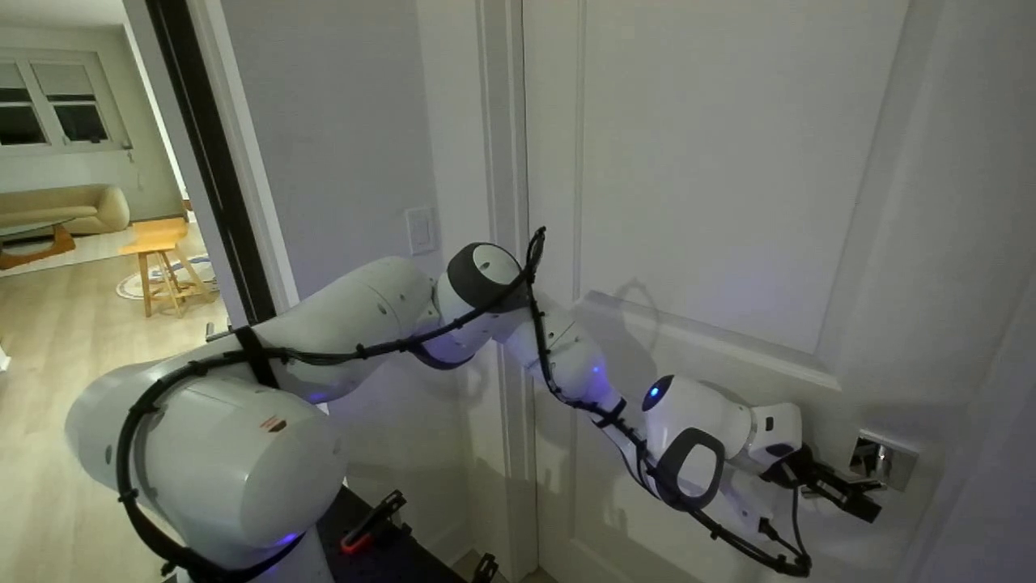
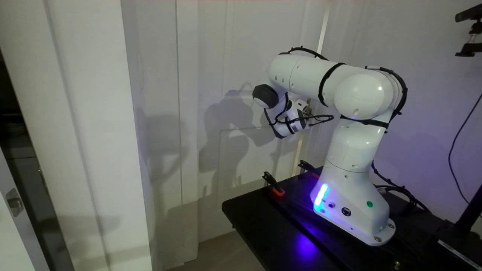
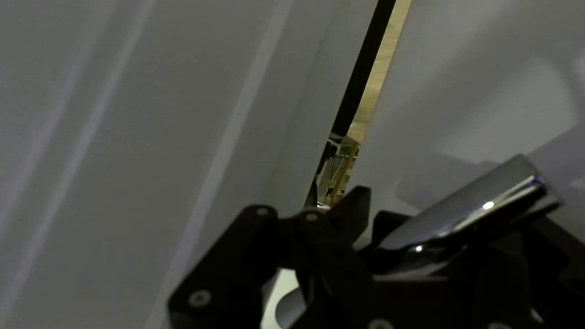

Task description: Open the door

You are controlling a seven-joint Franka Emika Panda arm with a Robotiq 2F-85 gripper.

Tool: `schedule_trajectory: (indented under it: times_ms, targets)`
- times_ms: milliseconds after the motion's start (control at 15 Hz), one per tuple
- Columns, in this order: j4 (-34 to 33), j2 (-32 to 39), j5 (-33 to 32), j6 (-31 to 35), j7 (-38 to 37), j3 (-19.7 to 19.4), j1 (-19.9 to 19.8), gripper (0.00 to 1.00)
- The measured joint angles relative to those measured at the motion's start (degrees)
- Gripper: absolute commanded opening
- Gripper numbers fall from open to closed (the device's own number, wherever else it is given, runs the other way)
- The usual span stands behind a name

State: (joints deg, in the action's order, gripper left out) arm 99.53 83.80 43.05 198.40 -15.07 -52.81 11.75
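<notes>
The tall white panelled door [image 1: 712, 178] is in front of the arm in both exterior views [image 2: 260, 45]. It also fills the right of the wrist view [image 3: 457, 82]. A narrow lit gap [image 3: 372, 91] runs along its edge, showing a room beyond, so it stands slightly ajar. The square silver handle plate [image 1: 884, 459] is low at its right. The silver lever handle [image 3: 475, 205] crosses over one finger and runs to the closed fingertips. My gripper [image 3: 375, 212] is closed beside the lever with its tips together. The lever's inner end is hidden.
The plain wall with a switch plate [image 1: 421, 231] stands beside the door. A dark-framed doorway [image 1: 214, 162] leads to a room with a wooden stool [image 1: 159, 235]. The arm base stands on a black table [image 2: 252, 214] with clamps [image 2: 274, 184]. A black cable [image 1: 453, 324] runs along the arm.
</notes>
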Motion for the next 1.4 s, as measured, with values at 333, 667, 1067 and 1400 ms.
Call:
schedule_trajectory:
  times_ms: [333,667,1067,1400]
  targets:
    - [-3.8,-1.0,-1.1,0.0,0.0,3.2,-2.3,0.00]
    - [-9.9,-2.3,-5.4,0.0,0.1,8.1,-5.9,0.00]
    - [-13.9,-6.4,-15.9,0.0,1.1,16.2,-15.2,0.00]
    - [-10.3,-20.2,-31.8,-8.3,7.7,28.0,-27.3,0.00]
